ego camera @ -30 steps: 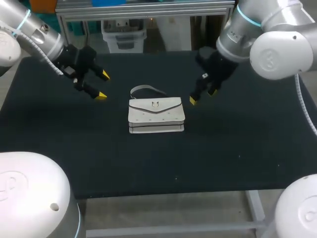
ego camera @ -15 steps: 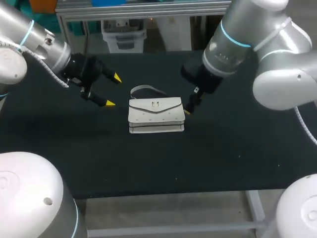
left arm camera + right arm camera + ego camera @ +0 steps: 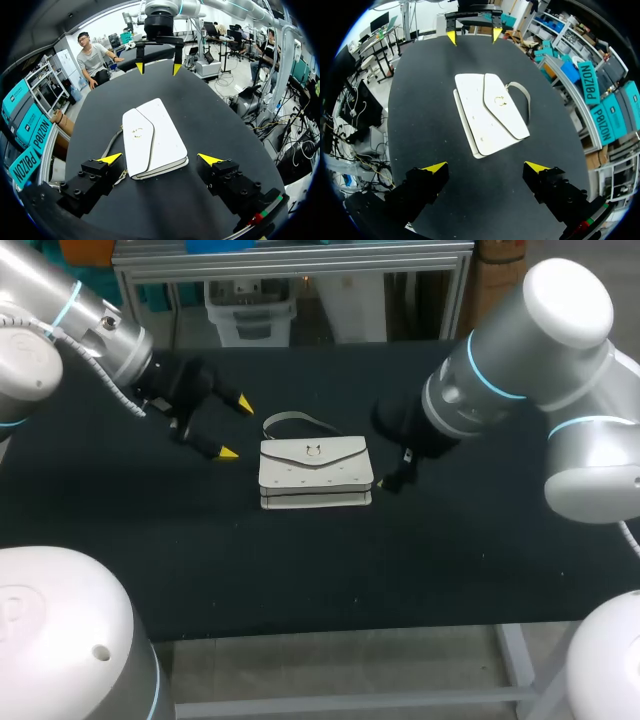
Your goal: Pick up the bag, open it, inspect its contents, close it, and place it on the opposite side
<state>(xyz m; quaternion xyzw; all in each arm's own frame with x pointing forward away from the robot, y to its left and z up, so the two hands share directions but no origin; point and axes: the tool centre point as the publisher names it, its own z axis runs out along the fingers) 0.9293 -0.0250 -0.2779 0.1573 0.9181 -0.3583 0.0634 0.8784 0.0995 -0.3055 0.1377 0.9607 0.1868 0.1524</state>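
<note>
A white flap bag with a metal clasp lies flat and closed at the table's middle, its grey strap curled behind it. My left gripper hovers open just off the bag's left end. The left wrist view has the bag lying right ahead of its open gripper, touching neither finger. My right gripper is low at the bag's right end, mostly hidden by its own arm. In the right wrist view it is open, a short way from the bag. Each wrist view shows the other gripper beyond the bag.
The black table top stretches bare around the bag, with room at the front and on both sides. A metal frame rail runs along the table's far edge.
Both grippers have closed in on the bag. The left one moved right toward its left end; the right one swung down and in to its right end. The bag has not moved.
</note>
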